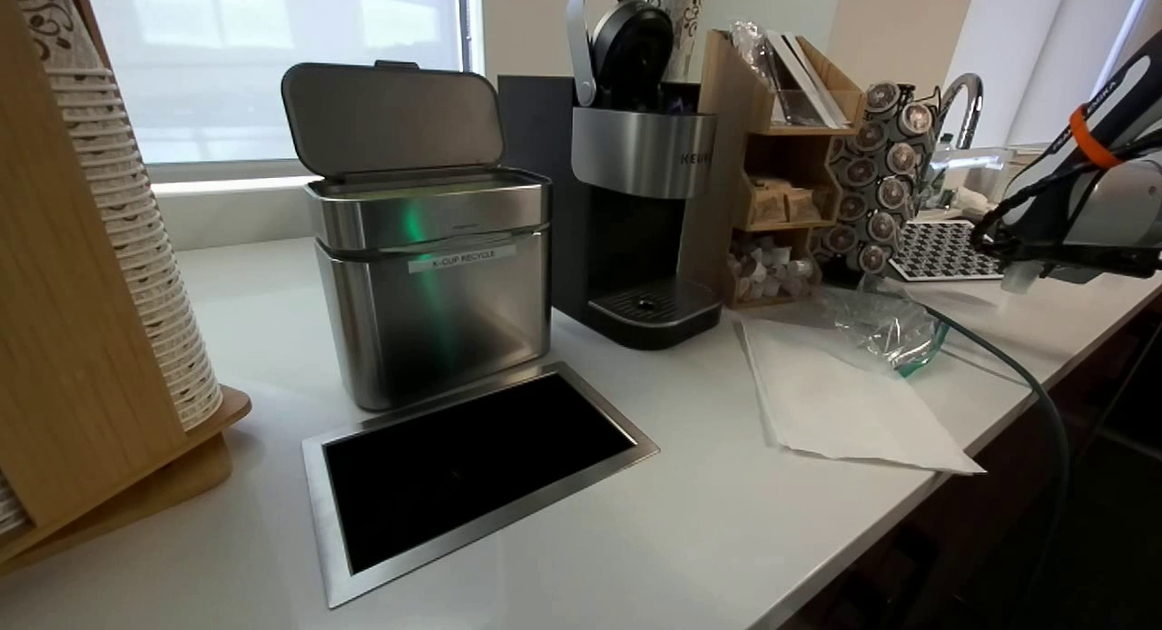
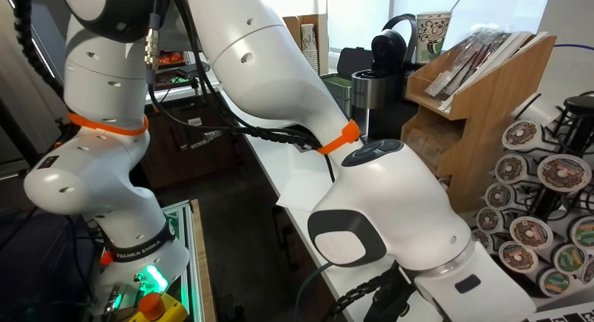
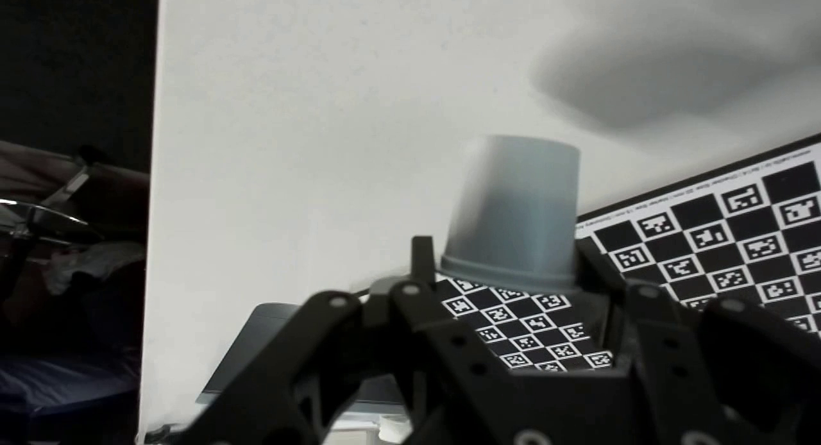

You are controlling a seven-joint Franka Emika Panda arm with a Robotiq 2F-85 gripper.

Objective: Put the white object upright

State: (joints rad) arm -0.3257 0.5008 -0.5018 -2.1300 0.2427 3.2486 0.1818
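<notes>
Gripper (image 3: 507, 259) clasps white cup (image 3: 519, 204)

Closest to me in the wrist view, its fingers (image 3: 422, 259) stand narrow, one on either side of the cup by the rim, and hold it. Rim toward the gripper, the cup points its smaller end at twelve o'clock. White counter (image 3: 288, 124) spreads behind it; whether the two touch, I cannot tell. From the cup, a checkered board (image 3: 712, 256) runs off between three and four o'clock, a blurred shadow (image 3: 632, 79) falls between one and two, and a dark flat thing (image 3: 253, 345) lies at eight.

In an exterior view, the cup pokes out under the gripper, over at three o'clock. From there, a clear bag (image 1: 894, 326) and some paper (image 1: 844, 403) lie at about eight, the pod rack (image 1: 876, 176) stands at ten and the coffee maker (image 1: 640, 153) between nine and ten. At nine stands a steel bin (image 1: 445, 312), lid (image 1: 399, 122) up, and farther along, a stack of paper cups (image 1: 136, 221).

In an exterior view, the arm (image 2: 274, 76) reaches from eleven o'clock down to four, while a green light (image 2: 155, 278) glows at its foot near eight.
</notes>
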